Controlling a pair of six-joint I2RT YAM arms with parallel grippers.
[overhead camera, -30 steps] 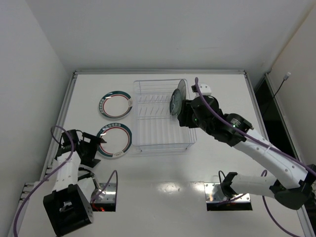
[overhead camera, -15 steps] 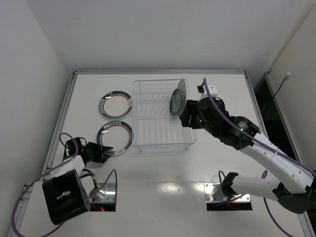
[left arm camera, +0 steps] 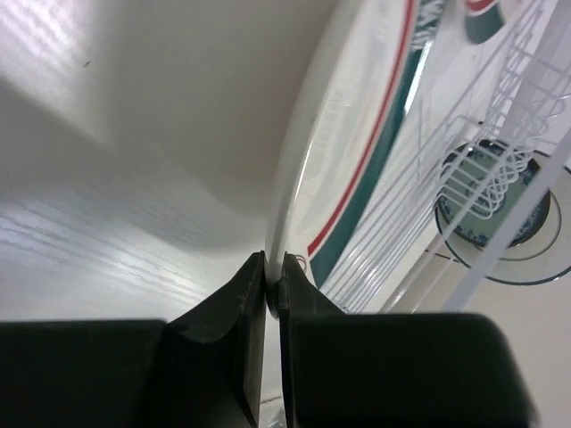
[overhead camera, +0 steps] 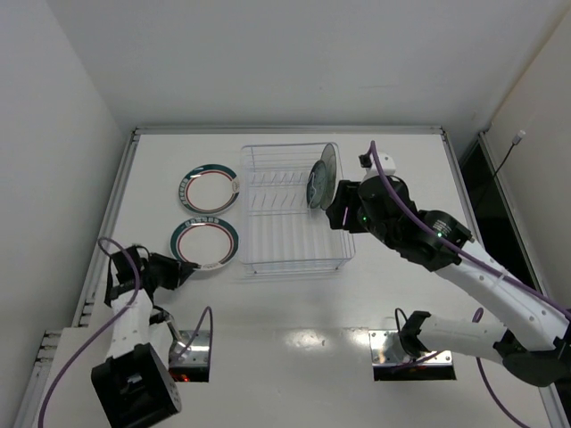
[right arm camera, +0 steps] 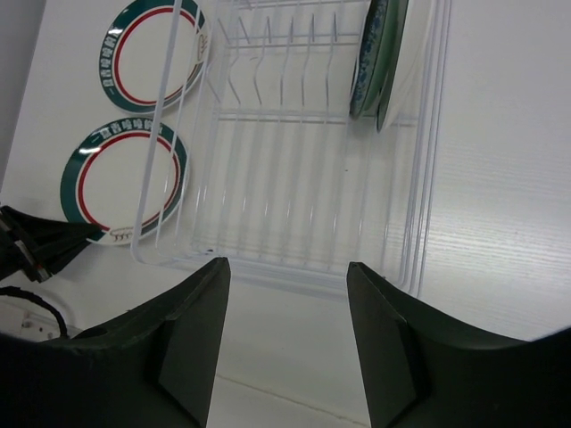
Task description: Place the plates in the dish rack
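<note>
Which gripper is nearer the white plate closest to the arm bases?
Left. The left gripper is clamped on the near white plate at its rim; the right gripper hangs open by the dish rack, at its right side, well away.

Nothing legible anywhere — rim marks on the plates are too small.
</note>
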